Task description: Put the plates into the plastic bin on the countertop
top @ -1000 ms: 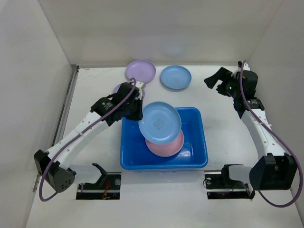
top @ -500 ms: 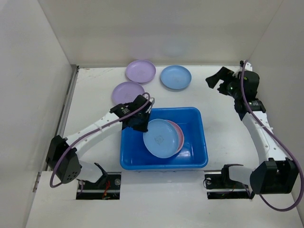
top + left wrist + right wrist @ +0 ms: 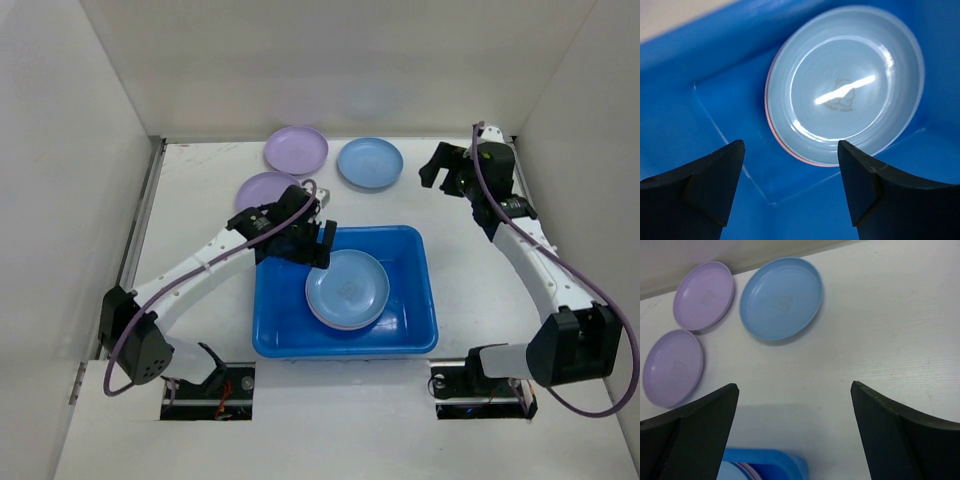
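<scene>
The blue plastic bin [image 3: 344, 349] stands mid-countertop [image 3: 190, 190]. Inside it a pale blue plate [image 3: 347, 288] lies flat on a pink plate, whose edge [image 3: 785, 148] shows under the blue plate [image 3: 845, 85]. My left gripper [image 3: 318, 240] hovers over the bin's back left part, open and holding nothing [image 3: 790, 147]. Three more plates lie behind the bin: lilac [image 3: 296, 149], blue [image 3: 370, 162], and lilac [image 3: 262, 190], partly hidden by my left arm. My right gripper [image 3: 440, 170] hangs open and empty [image 3: 794, 386] above the countertop, near the blue plate [image 3: 781, 297].
White walls close in the countertop on the left, back and right. The right wrist view shows both lilac plates [image 3: 704, 295] [image 3: 672, 367] and the bin's back corner [image 3: 770, 465]. The arm bases sit at the near edge.
My left gripper lowered the tilted blue plate into the bin onto the pink plate, then opened and let it go. The right gripper shifted slightly left.
</scene>
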